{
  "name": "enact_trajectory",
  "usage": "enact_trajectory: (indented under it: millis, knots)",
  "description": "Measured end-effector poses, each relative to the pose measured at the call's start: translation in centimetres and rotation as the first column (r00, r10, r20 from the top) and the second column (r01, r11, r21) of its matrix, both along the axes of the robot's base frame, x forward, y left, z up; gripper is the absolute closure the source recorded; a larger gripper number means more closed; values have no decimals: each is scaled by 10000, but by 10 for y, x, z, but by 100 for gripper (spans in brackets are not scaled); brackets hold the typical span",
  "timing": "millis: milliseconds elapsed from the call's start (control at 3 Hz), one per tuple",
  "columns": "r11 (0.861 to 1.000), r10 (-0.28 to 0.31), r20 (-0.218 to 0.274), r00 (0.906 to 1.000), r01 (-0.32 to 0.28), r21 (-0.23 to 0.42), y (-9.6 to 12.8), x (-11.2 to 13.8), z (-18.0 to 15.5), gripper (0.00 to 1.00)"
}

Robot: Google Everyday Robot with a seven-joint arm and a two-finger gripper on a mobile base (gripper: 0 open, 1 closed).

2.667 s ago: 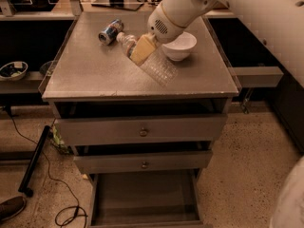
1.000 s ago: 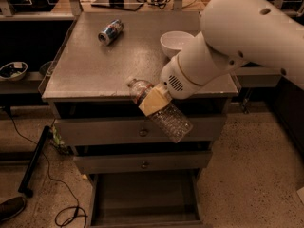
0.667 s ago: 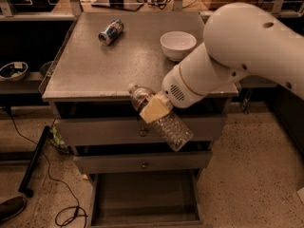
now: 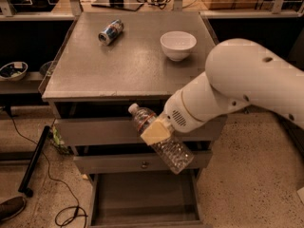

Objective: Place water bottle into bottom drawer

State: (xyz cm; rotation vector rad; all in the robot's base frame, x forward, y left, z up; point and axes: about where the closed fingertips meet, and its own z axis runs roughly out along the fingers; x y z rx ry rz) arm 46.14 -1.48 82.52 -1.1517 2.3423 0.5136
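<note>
My gripper [image 4: 156,131], closed on the bottle [image 4: 175,153], hangs above the open drawer [image 4: 142,196]; I should lower it until the bottle is near the drawer floor, then release.

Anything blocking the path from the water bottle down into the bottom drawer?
Nothing visible. The tool grips the water bottle, tilted, in front of the upper drawer fronts; the bottom drawer sits pulled open below it.

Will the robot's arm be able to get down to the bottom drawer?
Probably yes: the end effector holds the water bottle above the open bottom drawer, with nothing between them.
</note>
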Motion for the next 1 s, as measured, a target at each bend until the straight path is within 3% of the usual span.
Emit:
enact_trajectory:
  millis: [667,1000]
  knots:
    - [9998,162,-951,9953,-148,156,1,-26,-53,100]
    - [9998,162,-952,9953,-148,156,1,-26,-53,100]
